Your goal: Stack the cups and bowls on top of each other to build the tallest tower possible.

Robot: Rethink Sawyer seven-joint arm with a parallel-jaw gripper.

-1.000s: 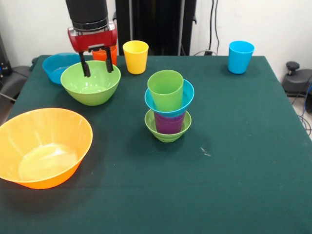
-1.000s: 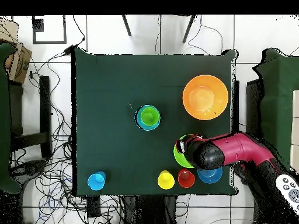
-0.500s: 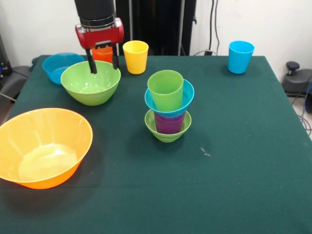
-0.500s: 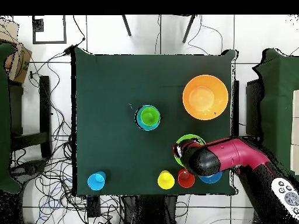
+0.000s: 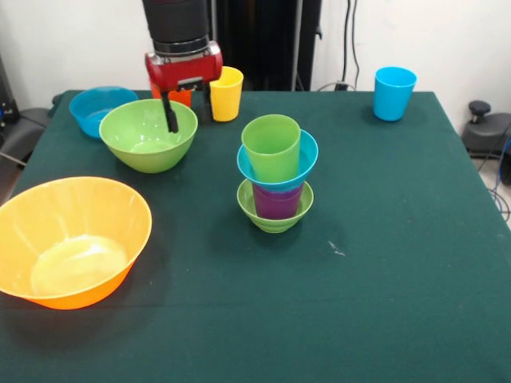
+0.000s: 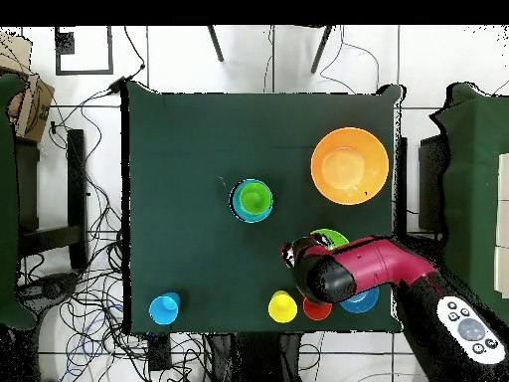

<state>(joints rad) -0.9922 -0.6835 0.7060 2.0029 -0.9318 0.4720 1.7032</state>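
The tower (image 5: pixel 275 171) stands mid-table: small green bowl, purple cup, small blue bowl, green cup on top; it also shows in the overhead view (image 6: pixel 252 200). My gripper (image 5: pixel 189 116) hangs open and empty over the right rim of the medium green bowl (image 5: pixel 136 142), just in front of the orange cup (image 5: pixel 180 96) and the yellow cup (image 5: pixel 229 89). In the overhead view the gripper (image 6: pixel 294 255) sits beside the green bowl (image 6: pixel 331 238). The medium blue bowl (image 5: pixel 89 108) is at the far left. The large orange bowl (image 5: pixel 72 239) is at the near left. The light blue cup (image 5: pixel 394 93) stands at the far right.
The arm (image 6: pixel 368 271) covers part of the green and blue bowls in the overhead view. The yellow cup (image 6: pixel 282 306), the orange cup (image 6: pixel 318 311) and the light blue cup (image 6: pixel 164 308) line the table's robot-side edge. Cables lie on the floor around the table.
My gripper has moved to the right in the front view, from over the middle of the medium green bowl to its right rim, closer to the yellow cup. It stays open. Nothing else moved.
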